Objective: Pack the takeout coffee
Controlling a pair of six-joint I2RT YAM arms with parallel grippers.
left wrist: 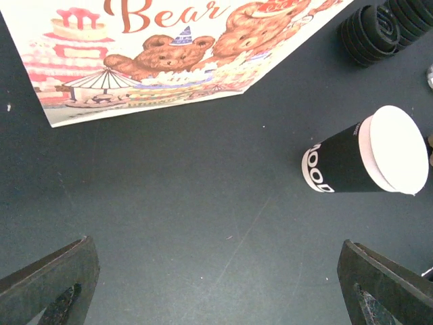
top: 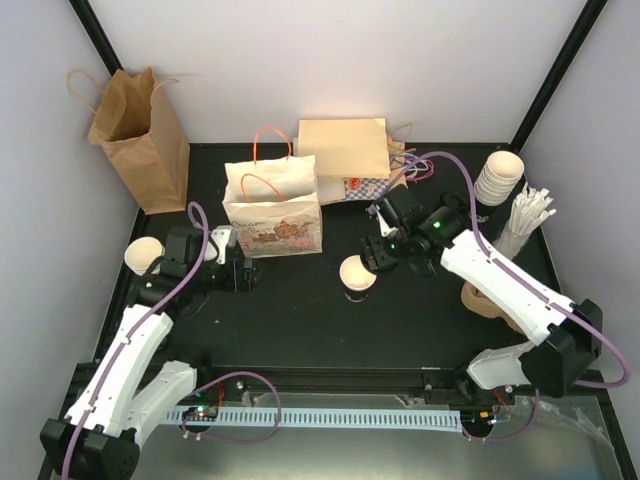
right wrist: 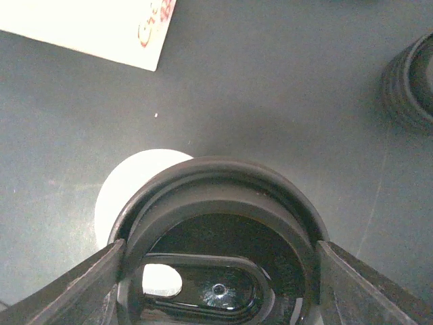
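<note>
my right pincer (right wrist: pixel 216 288) grips black lid (right wrist: pixel 216 203), frame centre | paper cup (top: pixel 358 275) on table (top: pixel 300 330), peeking out lower left under lid | printed bag (top: pixel 272 215) upper left of cup, spare lids (right wrist: pixel 413 81) upper right | my left pincer (left wrist: pixel 216 291) wide, empty, beside bag

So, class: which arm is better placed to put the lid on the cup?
Right. The right gripper holds the black lid close by the open cup; the left gripper is open, empty, over by the bear bag.
</note>
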